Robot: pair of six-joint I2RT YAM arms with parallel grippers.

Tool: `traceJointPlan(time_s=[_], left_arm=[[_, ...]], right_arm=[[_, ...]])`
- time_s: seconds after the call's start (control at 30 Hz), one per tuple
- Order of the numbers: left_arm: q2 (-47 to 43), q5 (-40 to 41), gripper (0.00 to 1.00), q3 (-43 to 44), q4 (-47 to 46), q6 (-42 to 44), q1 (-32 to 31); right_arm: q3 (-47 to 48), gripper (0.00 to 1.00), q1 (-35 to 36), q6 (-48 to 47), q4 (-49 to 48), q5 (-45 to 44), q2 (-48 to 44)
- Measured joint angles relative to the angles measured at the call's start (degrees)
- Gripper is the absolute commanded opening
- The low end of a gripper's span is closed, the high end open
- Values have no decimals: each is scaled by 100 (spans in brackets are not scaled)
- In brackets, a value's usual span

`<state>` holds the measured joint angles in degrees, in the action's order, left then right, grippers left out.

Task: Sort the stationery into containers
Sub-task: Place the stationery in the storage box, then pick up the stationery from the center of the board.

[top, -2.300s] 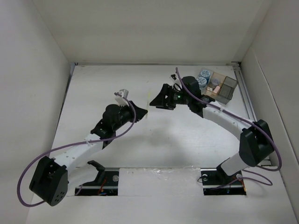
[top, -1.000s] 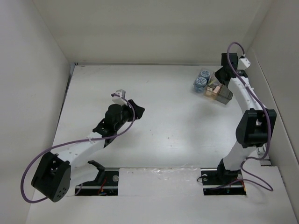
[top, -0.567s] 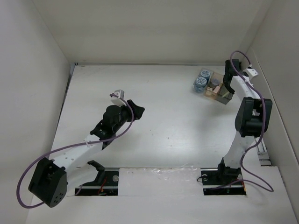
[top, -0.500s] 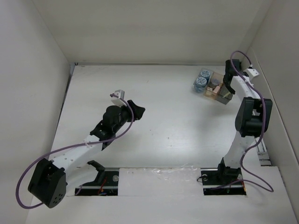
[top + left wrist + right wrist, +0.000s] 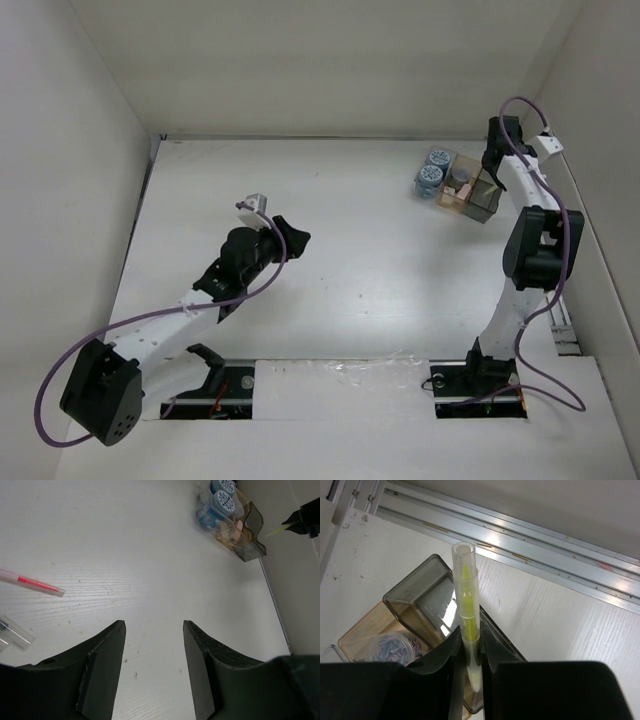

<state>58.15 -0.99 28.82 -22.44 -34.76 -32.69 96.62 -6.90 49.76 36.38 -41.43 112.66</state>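
My right gripper (image 5: 469,632) is shut on the yellow-green stick (image 5: 462,580) and holds it pointing at a dark grey bin (image 5: 420,597) of the joined containers (image 5: 478,205) at the far right. A tan bin beside it holds the silvery-lavender cylinder (image 5: 390,647). Two blue dotted rolls (image 5: 434,168) sit in the clear bins at the block's left end, also in the left wrist view (image 5: 222,495). My left gripper (image 5: 154,625) is open and empty above bare table. The pink-red stick (image 5: 32,582) lies on the table to its left.
A clear tube-like piece (image 5: 15,632) lies near the pink-red stick. An aluminium rail (image 5: 520,535) and the right wall run just behind the bins. White walls enclose the table on three sides.
My right arm swung from the table's middle to the bins at the far right, carrying the yellow-green stick, and has just shifted slightly over the dark grey bin. The left arm barely moved.
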Motion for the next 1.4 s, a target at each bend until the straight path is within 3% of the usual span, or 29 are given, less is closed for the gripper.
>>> traceJointPlan(time_s=[0.23, 0.33, 0.37, 0.47, 0.5, 0.6, 0.77, 0.93, 1.0, 1.07, 1.17, 1.27, 1.37, 1.4], left_arm=[[116, 63, 46, 0, 4, 0, 0], [116, 131, 46, 0, 4, 0, 0], [116, 140, 46, 0, 4, 0, 0], [116, 175, 46, 0, 4, -17, 0], [122, 181, 46, 0, 4, -22, 0], [144, 302, 45, 0, 37, -22, 0], [199, 723, 40, 2, 256, -83, -2], [323, 1674, 33, 35, 804, -402, -2], [428, 2022, 31, 76, 1032, -581, -2], [612, 2258, 21, 155, 1220, -741, 24], [997, 2483, 9, 341, 1488, -962, 103], [1434, 2669, 11, 540, 1718, -1141, 199], [1965, 2865, 16, 778, 1980, -1292, 258], [2072, 2892, 16, 835, 2020, -1322, 258]], right_arm=[[120, 13, 7, 0, -66, 92, 420], [107, 28, 70, -4, -79, 142, 605], [105, 37, 109, 2, -81, 155, 647], [98, 52, 221, 11, -90, 177, 680], [94, 61, 256, 11, -94, 179, 662], [92, 69, 334, 11, -103, 186, 597], [-173, 69, 382, 44, -195, 299, 101], [-1014, 62, 402, 153, -612, 737, -1244], [-1458, 32, 472, 192, -885, 929, -1902], [-1956, 0, 678, 262, -1239, 1209, -2568], [-2723, 0, 1204, 356, -1814, 1862, -3394], [-3279, 0, 1799, 393, -2181, 2459, -3751], [-3541, 13, 2277, 393, -2273, 2931, -3762], [-3615, 13, 2402, 387, -2288, 3077, -3762]])
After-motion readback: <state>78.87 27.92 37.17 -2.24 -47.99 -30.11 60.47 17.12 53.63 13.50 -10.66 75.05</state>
